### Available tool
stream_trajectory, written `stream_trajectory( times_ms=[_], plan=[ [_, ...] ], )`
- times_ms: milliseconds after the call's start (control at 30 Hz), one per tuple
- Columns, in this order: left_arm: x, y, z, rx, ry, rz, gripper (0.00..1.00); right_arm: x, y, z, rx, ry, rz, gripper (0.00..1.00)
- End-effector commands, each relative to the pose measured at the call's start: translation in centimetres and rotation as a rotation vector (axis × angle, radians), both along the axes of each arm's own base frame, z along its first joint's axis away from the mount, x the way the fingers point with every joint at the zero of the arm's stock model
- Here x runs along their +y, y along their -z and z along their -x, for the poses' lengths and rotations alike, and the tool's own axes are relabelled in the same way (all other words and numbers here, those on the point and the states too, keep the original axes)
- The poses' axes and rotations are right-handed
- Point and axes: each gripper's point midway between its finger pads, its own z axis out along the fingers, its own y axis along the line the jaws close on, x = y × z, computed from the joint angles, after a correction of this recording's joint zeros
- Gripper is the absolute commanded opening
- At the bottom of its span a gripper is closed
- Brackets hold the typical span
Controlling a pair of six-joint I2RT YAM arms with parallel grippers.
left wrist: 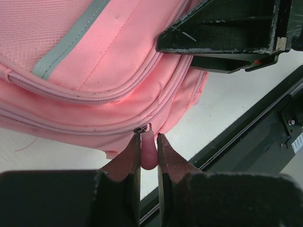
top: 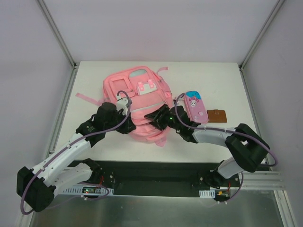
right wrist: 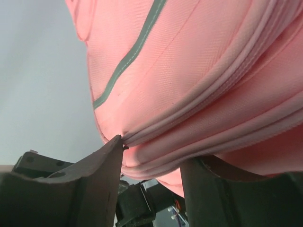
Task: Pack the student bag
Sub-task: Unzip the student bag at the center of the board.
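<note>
The student bag [top: 137,97], a large pink backpack, lies flat in the middle of the table. My left gripper [top: 129,124] is at its near left edge. In the left wrist view it [left wrist: 149,142] is shut on the pink zip pull [left wrist: 148,151] at the end of the zip of the student bag [left wrist: 94,61]. My right gripper [top: 156,118] is at the bag's near right edge. In the right wrist view its fingers [right wrist: 102,175] straddle a thick fold of the bag [right wrist: 199,71] by the zip seams. The right fingers [left wrist: 222,28] also show in the left wrist view.
A small pink cartoon pencil case [top: 196,106] and a brown wallet [top: 217,116] lie right of the bag. A loose pink strap [top: 87,98] trails to the left. The black rail [top: 156,172] runs along the near edge. Frame posts stand at the back corners.
</note>
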Motion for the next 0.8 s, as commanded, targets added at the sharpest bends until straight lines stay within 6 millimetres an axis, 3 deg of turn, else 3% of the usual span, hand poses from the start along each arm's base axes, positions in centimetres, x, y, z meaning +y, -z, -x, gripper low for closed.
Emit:
stream_trajectory(
  times_ms=[0, 33, 67, 133, 267, 400, 533, 600, 700, 733, 767],
  plan=[
    [-2.8, -2.8, 1.3, -0.055, 0.126, 0.112, 0.0, 2.3, -7.3, -2.2, -0.178, 0.052, -0.194, 0.49],
    [-2.8, -2.8, 1.4, -0.058, 0.134, 0.113, 0.0, 2.6, -7.0, -2.2, -0.176, 0.042, -0.188, 0.47],
    [-2.8, -2.7, 1.4, -0.06, 0.137, 0.109, 0.0, 2.8, -7.3, -2.3, -0.175, 0.04, -0.196, 0.36],
    [-2.3, -2.4, 0.9, -0.076, 0.098, 0.087, 0.0, 2.8, -7.5, -2.4, -0.191, 0.04, -0.214, 0.02],
    [0.7, -1.4, -0.7, -0.114, -0.05, -0.044, 0.0, 1.7, -6.9, -2.2, -0.196, 0.041, -0.184, 0.01],
    [4.5, -0.4, -2.1, -0.125, -0.171, -0.195, 0.0, -0.9, -6.2, -1.6, -0.199, 0.052, -0.073, 0.01],
    [7.7, -0.2, -3.6, -0.105, -0.276, -0.221, 0.0, -2.9, -6.6, -1.9, -0.207, 0.066, -0.055, 0.01],
    [8.1, -0.4, -4.1, -0.085, -0.286, -0.179, 0.0, -3.2, -6.8, -2.1, -0.207, 0.053, -0.051, 0.01],
    [6.5, -1.4, -4.1, -0.087, -0.201, -0.128, 0.02, -2.4, -7.1, -2.0, -0.2, 0.008, -0.056, 0.01],
    [6.0, -2.0, -4.1, -0.086, -0.18, -0.108, 0.12, -1.8, -7.7, -1.8, -0.201, -0.017, -0.07, 0.0],
    [5.6, -2.1, -4.1, -0.077, -0.172, -0.093, 0.53, -1.5, -7.7, -1.8, -0.199, -0.024, -0.072, 0.01]
  ],
)
